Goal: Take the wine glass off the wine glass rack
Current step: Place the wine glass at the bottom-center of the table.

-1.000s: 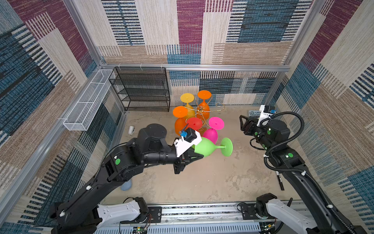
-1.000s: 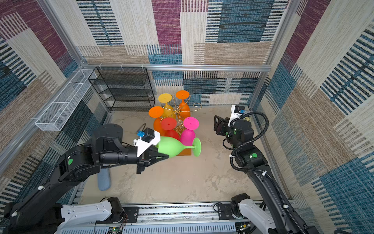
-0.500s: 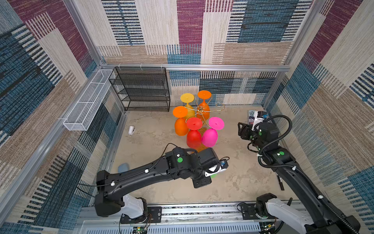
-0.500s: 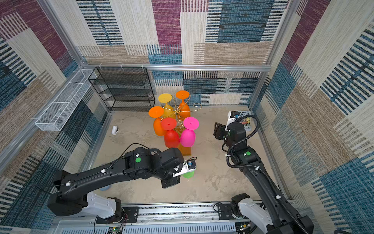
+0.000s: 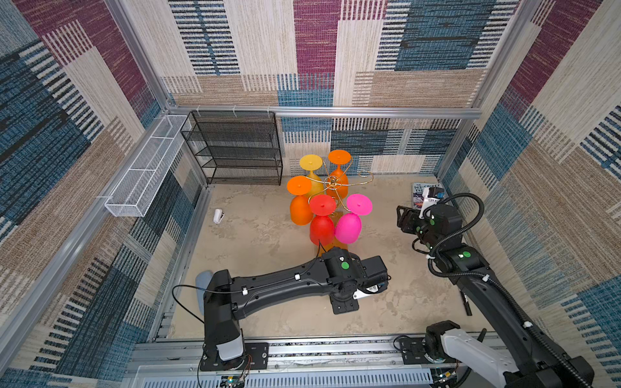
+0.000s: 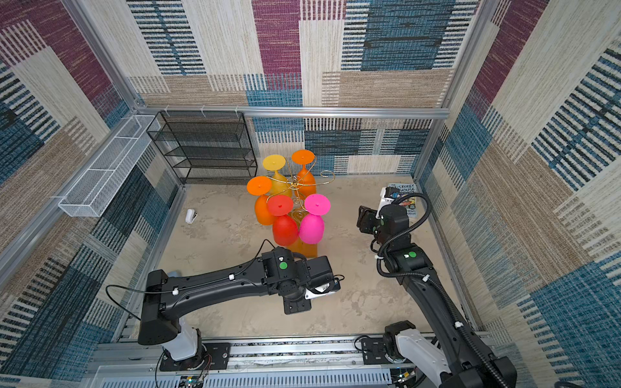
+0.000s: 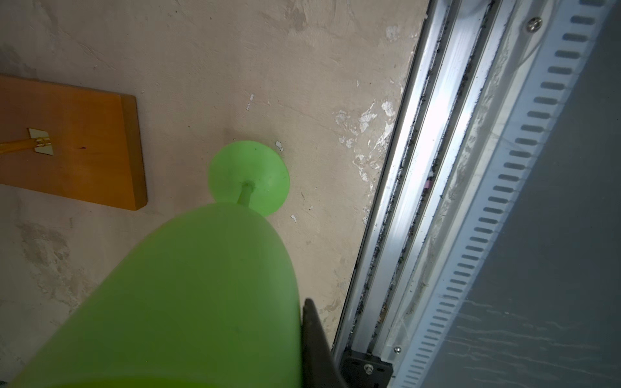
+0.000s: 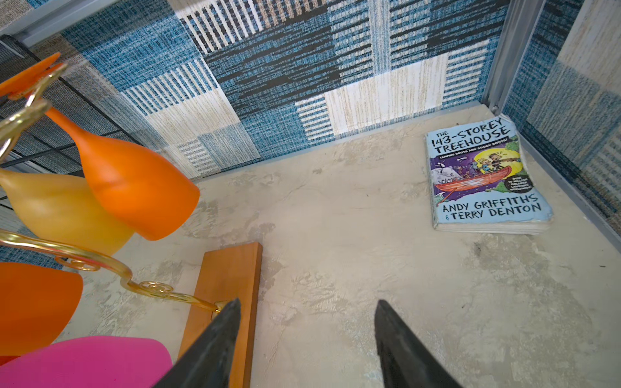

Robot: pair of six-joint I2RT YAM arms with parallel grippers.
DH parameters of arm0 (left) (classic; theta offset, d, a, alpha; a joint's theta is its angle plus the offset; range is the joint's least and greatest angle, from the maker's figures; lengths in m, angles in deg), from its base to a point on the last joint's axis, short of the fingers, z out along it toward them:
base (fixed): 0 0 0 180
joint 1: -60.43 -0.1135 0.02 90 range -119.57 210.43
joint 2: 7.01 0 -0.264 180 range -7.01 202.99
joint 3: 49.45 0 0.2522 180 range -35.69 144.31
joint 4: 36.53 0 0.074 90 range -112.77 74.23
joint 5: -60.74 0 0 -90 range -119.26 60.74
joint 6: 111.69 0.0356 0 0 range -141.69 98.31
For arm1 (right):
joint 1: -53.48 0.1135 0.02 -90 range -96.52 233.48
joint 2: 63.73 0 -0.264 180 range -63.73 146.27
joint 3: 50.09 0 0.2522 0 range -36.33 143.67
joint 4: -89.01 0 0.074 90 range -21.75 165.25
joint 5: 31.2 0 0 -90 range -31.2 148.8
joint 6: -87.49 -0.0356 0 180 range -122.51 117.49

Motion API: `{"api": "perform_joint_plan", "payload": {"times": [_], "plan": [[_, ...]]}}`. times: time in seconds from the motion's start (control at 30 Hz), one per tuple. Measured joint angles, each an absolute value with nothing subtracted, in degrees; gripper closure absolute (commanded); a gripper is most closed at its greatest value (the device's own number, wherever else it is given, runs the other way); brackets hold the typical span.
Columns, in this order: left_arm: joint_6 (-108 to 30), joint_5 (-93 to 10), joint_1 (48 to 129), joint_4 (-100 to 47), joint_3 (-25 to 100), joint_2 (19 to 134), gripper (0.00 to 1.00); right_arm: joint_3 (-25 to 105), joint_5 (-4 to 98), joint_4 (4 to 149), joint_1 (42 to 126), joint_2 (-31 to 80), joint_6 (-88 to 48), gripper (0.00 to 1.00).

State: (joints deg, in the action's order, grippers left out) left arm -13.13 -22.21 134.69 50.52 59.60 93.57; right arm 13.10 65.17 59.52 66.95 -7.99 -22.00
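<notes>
Green wine glass (image 7: 201, 285) is hidden under left arm (image 5: 285, 285) in both top views.

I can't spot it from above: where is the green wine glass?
Only the left wrist view shows it: the green wine glass is in the left tool, foot toward the table beside the rack's wooden base.

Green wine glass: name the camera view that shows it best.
The left wrist view: the green wine glass fills it, bowl, stem and foot all clear. In both top views the left arm covers it. The right wrist view faces the wine glass rack and a book instead.
</notes>
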Motion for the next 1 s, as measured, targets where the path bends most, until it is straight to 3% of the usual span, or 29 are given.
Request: {"api": "perform_joint_plan", "payload": {"times": [0.27, 0.43, 0.7, 1.0], "plan": [[-11.4, -23.9, 134.0, 52.1, 60.3, 96.7, 1.0, 12.9, 63.7, 60.0, 66.6, -7.8, -22.0, 0.35], [-10.8, -25.6, 133.1, 52.9, 60.7, 97.6, 0.9, 12.7, 63.6, 60.0, 66.5, -7.9, -22.0, 0.35], [-9.9, -26.4, 131.9, 53.5, 63.1, 97.7, 0.61, 12.1, 63.3, 60.4, 66.3, -8.4, -22.0, 0.35], [-9.8, -23.6, 131.8, 54.2, 66.2, 92.6, 0.48, 12.1, 61.2, 60.4, 66.2, -11.1, -22.3, 0.35]]}}
